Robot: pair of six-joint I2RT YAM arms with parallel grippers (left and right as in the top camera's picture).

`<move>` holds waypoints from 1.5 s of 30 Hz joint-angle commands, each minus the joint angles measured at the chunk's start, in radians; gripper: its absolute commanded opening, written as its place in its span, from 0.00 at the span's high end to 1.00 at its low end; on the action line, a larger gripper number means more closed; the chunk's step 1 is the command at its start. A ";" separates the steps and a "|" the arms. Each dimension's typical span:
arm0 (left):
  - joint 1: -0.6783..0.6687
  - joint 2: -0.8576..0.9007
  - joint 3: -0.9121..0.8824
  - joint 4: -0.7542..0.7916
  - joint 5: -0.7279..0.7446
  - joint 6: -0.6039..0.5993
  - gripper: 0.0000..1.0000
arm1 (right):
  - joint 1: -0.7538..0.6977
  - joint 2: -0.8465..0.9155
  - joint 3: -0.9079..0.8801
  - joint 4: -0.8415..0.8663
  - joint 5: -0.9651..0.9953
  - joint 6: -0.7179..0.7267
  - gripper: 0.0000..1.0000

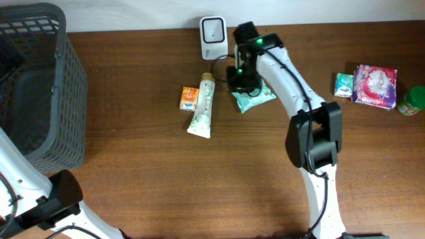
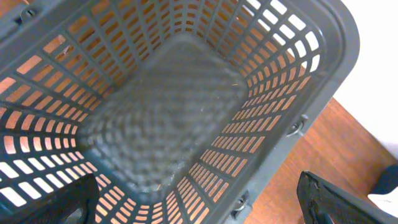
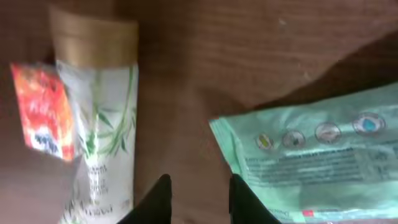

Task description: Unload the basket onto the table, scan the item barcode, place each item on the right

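A white barcode scanner [image 1: 212, 30] stands at the table's back edge. Just in front of it my right gripper [image 1: 242, 76] hangs low over the table, beside a green wipes packet [image 1: 255, 98]. In the right wrist view its fingertips [image 3: 200, 186] stand narrowly apart over bare wood, holding nothing. The green packet [image 3: 317, 155] lies just right of them and a white tube with a tan cap [image 3: 99, 112] to their left. An orange sachet [image 3: 43, 112] lies against the tube. My left gripper [image 2: 199, 208] is wide open above the grey basket [image 2: 168, 106].
The grey basket [image 1: 40, 86] fills the left end of the table. At the far right lie a pink packet [image 1: 376, 86], a small green-and-white packet [image 1: 343, 84] and a green jar [image 1: 413, 101]. The tube [image 1: 202, 106] and sachet [image 1: 189, 98] lie mid-table.
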 commanded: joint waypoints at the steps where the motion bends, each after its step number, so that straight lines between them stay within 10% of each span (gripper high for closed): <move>1: 0.002 -0.006 0.003 0.000 -0.005 -0.006 0.01 | 0.029 0.006 0.016 0.033 0.172 0.198 0.90; 14: 0.002 -0.006 0.003 0.000 -0.005 -0.006 0.01 | -0.080 0.025 0.040 -0.451 0.545 0.114 0.96; 19: 0.002 -0.006 0.003 0.000 -0.005 -0.006 0.01 | -0.265 -0.015 0.089 -0.541 0.089 -0.170 0.96; 35: 0.002 -0.006 0.003 0.000 -0.005 -0.006 0.01 | -0.288 -0.014 -0.205 -0.053 0.079 -0.148 0.96; 41: 0.002 -0.006 0.003 0.000 -0.005 -0.006 0.01 | -0.378 -0.014 -0.106 -0.089 -0.098 -0.143 0.25; 45: 0.002 -0.006 0.003 0.000 -0.005 -0.006 0.01 | -0.438 -0.014 -0.120 -0.110 -0.385 -0.174 0.19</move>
